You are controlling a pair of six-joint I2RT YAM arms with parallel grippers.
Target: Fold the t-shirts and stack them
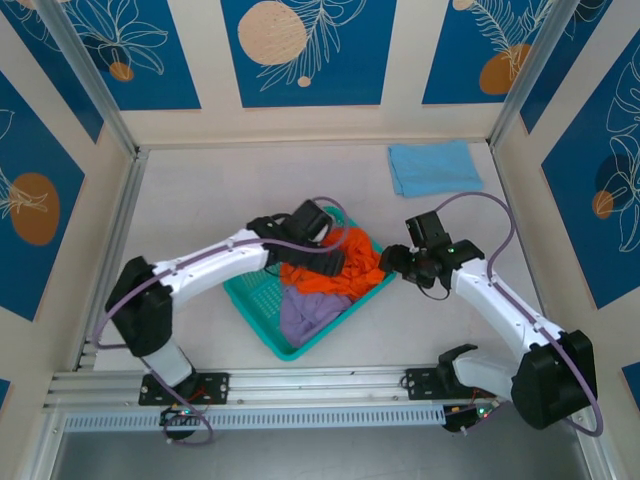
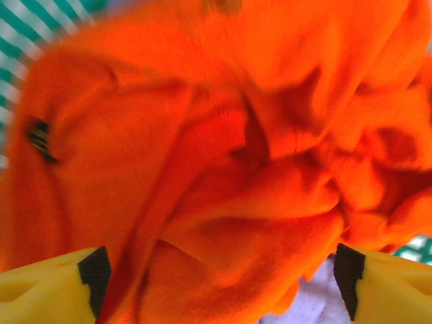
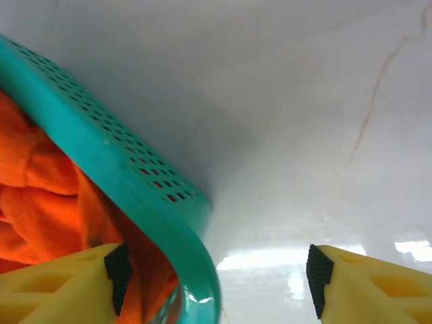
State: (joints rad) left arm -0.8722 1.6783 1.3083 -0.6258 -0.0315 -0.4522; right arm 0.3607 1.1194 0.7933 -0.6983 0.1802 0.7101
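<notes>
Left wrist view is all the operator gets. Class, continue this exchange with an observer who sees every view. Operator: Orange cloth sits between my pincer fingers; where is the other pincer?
Observer: The right pincer is open across the teal basket's right-hand rim, one finger over the orange t-shirt, one over bare table.
Operator: Any shirt outside the basket?
Observer: A light blue t-shirt lies folded flat at the table's far right.
Operator: Where does the basket sit?
Observer: Mid-table, turned diagonally to the table's edges.

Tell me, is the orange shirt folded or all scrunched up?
Scrunched up. The orange shirt lies in a wrinkly heap in the teal basket, partly over the lavender shirt.
</notes>
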